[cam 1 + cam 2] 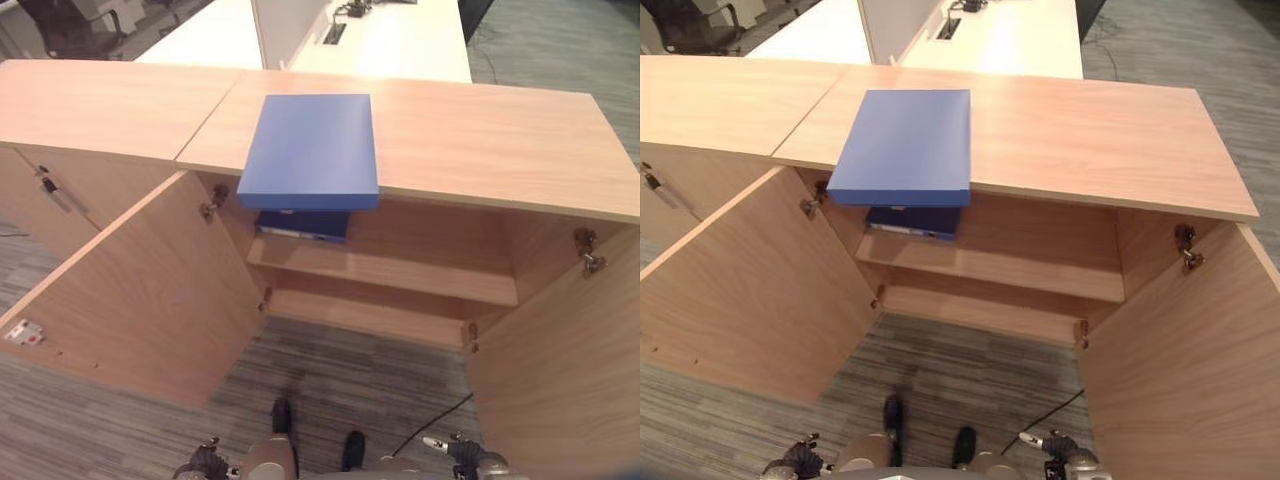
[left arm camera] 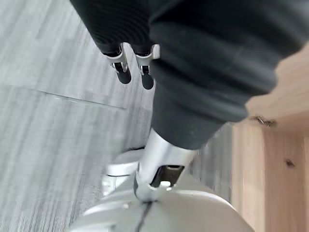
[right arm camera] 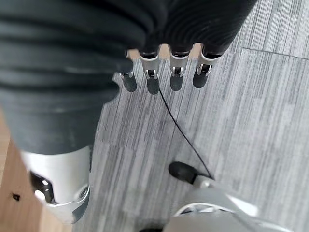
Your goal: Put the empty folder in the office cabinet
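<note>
With the folder (image 1: 310, 150) laid flat on the cabinet (image 1: 480, 130) top, overhanging the open front, and both the left hand (image 2: 130, 67) and right hand (image 3: 164, 72) hung empty, fingers straight, it could be tipped off by a careless reach.

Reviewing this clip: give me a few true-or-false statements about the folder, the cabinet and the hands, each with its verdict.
1. The blue folder lies flat on the cabinet top, its near edge overhanging. True.
2. Both cabinet doors are closed. False: the left door and right door stand open.
3. The left hand grips the folder. False: it hangs over the floor, holding nothing.
4. Another blue item sits on the shelf inside. True.
5. The right hand holds nothing. True.
</note>
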